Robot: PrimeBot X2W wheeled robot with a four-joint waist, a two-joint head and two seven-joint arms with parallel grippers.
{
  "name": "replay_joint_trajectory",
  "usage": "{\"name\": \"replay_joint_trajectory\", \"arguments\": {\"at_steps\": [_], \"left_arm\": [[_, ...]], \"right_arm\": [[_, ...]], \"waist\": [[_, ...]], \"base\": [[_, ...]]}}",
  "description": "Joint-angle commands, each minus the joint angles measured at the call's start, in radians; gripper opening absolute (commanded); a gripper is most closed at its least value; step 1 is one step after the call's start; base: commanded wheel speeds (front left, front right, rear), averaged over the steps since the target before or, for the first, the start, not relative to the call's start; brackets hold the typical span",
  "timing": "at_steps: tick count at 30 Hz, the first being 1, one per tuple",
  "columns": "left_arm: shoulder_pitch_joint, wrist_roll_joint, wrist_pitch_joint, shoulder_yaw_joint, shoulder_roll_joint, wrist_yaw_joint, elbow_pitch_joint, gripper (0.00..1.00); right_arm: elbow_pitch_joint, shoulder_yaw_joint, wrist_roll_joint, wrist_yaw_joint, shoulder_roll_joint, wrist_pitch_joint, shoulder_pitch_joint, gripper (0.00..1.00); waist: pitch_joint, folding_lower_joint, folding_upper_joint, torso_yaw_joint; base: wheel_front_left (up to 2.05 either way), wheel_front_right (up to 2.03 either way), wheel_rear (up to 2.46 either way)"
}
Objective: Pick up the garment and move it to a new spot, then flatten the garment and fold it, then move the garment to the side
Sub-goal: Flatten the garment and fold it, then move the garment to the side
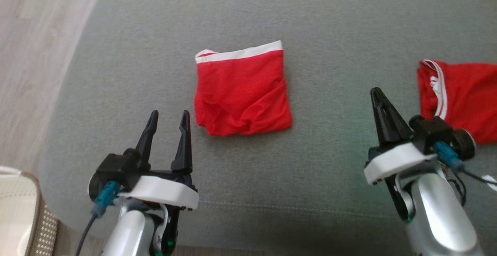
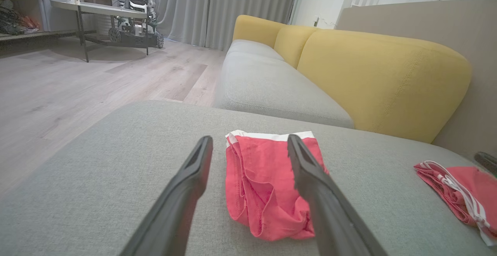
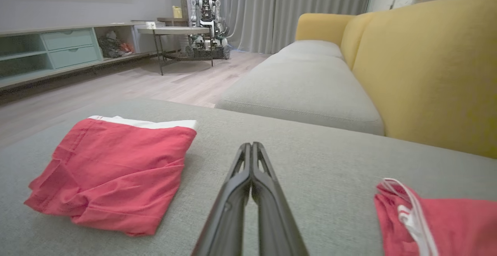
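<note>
Robot's left hand (image 1: 170, 113) is released: two dark fingers spread apart with nothing between them, low over the front-left part of the grey cushion (image 1: 310, 19). Its fingers (image 2: 190, 186) point toward the red garment (image 1: 242, 93). In the head view the nearer fingertip is just beside the garment's front-left corner; cannot tell if it touches. In the left wrist view the garment sits framed between the two fingers.

Robot's right hand (image 1: 375, 91) is clenched, fingers pressed flat together, gripping nothing. It is over the cushion's front-right part, well apart from the red garment.

The red garment is folded into a rough square and lies mid-cushion. Its white waistband runs along the far edge, and the near edge is rumpled with creases.

Further right a second red garment (image 1: 462, 96) with white trim lies folded at the cushion's right end, just beside the right wrist and partly hidden behind it.

Behind the cushion are a grey sofa seat (image 2: 268, 89) and a yellow backrest (image 2: 380, 73). Left of the cushion is wood floor (image 1: 31, 34), with a pale basket (image 1: 15, 209) at the lower left. Far off, another robot (image 3: 205, 3) stands by grey curtains.
</note>
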Motion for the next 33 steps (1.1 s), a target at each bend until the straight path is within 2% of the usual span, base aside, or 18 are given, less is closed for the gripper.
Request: {"name": "replay_joint_trajectory", "arguments": {"at_steps": [1,6,7,8,25,33], "left_arm": [[-0.021,0.012,-0.005,0.041,0.006,-0.001,-0.038,1.0],[-0.01,0.016,-0.005,0.056,0.006,-0.006,-0.04,1.0],[-0.009,0.017,-0.005,0.058,0.006,-0.007,-0.041,1.0],[-0.008,0.018,-0.005,0.059,0.006,-0.009,-0.042,1.0],[-0.011,0.027,-0.005,0.05,0.006,-0.019,-0.066,1.0],[-0.043,0.027,-0.005,0.032,0.006,-0.024,-0.074,1.0]], "right_arm": [[-0.05,0.013,-0.015,0.0,0.014,-0.009,-0.004,0.0],[-0.1,-0.011,-0.051,0.0,0.026,-0.009,0.053,0.0],[-0.109,-0.015,-0.055,0.0,0.026,-0.009,0.058,0.64],[-0.116,-0.016,-0.049,0.0,0.027,-0.009,0.063,1.0],[-0.13,-0.02,-0.019,0.0,0.027,-0.009,0.077,1.0],[-0.058,0.024,0.033,0.0,0.027,-0.009,-0.006,1.0]], "waist": [[0.003,0.0,0.0,-0.013],[0.009,0.0,0.0,-0.039],[0.01,0.0,0.0,-0.042],[0.011,0.0,0.0,-0.045],[0.023,0.0,0.0,-0.05],[0.082,0.0,0.0,-0.014]], "base": [[0.0,0.0,0.0],[0.0,0.0,0.0],[0.0,0.0,0.0],[0.0,0.0,0.0],[0.0,0.0,0.0],[0.0,0.0,0.0]]}}
